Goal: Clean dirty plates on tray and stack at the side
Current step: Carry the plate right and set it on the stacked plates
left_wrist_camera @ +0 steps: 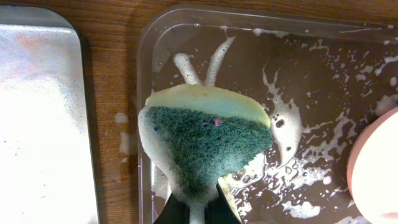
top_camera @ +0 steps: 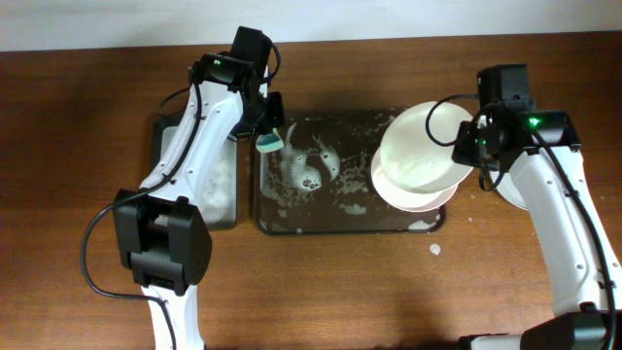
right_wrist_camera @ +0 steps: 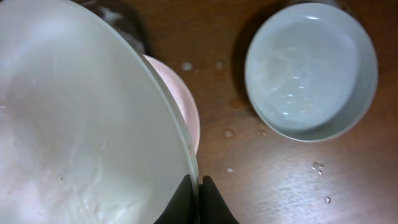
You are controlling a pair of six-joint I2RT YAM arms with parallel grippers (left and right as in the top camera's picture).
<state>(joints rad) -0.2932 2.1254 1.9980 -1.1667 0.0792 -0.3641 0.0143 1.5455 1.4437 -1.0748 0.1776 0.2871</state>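
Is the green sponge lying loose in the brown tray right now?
No, the left gripper grips the green-and-yellow foamy sponge over the dark brown soapy tray.

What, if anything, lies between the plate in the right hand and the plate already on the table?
Nothing visible. The round white plate pinched by the right hand hangs over the dark brown tray; only wooden table with foam flecks separates it from the pale round plate set aside.

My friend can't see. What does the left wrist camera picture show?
A green-and-yellow sponge, pinched by the left gripper, is held over the foamy brown tray. A second tray lies at picture left on the wooden table, and a plate edge peeks in at right.
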